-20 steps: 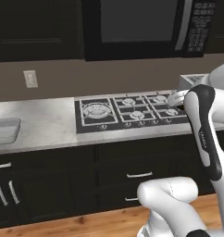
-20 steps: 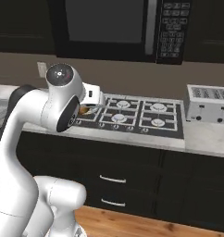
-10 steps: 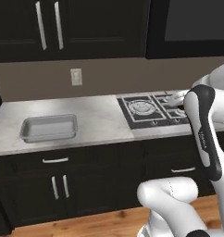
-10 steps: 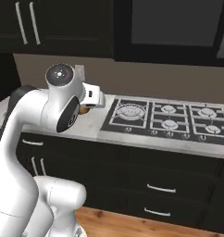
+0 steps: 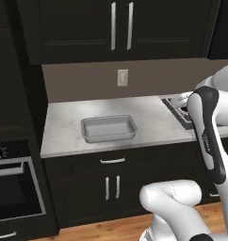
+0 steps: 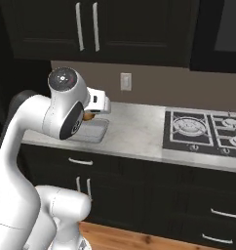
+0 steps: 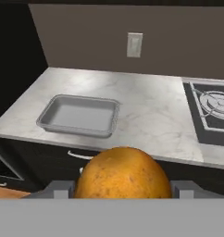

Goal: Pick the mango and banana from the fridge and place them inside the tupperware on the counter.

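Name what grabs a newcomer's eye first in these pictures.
The orange mango looms at the bottom of the hand view, held in the hand. Beyond it, the grey tupperware sits empty on the pale counter, with a stove to its right and dark cabinets above.

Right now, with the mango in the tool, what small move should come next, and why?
Probably carry the mango forward and left until it is over the tupperware. The tool holds it short of the counter, and the tupperware looks empty.
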Robot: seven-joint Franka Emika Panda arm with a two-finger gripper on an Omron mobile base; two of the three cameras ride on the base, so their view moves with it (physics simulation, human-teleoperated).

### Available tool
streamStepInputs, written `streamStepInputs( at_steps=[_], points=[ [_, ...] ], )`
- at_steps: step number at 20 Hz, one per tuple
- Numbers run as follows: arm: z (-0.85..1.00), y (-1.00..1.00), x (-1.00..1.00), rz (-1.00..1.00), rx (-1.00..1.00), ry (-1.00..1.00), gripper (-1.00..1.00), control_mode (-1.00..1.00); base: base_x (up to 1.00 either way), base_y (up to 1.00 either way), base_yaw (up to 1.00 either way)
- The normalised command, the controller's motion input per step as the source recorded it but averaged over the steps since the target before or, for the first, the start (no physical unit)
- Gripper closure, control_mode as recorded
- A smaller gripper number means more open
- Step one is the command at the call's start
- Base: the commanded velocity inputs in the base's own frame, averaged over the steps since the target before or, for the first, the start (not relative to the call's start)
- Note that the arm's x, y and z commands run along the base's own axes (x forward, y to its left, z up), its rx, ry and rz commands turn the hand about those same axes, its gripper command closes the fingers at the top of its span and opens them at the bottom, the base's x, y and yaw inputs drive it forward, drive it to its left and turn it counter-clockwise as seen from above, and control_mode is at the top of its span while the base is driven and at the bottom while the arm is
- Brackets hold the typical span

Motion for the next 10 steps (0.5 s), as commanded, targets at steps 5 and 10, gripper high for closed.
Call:
streamStepInputs(
  at_steps=[5,10],
  points=[
    [0.0,0.0,0.0,0.0,0.0,0.0,1.0,1.0,0.35,1.0,0.0],
    [0.0,0.0,0.0,0.0,0.0,0.0,1.0,1.0,0.19,0.74,0.0]
  ],
)
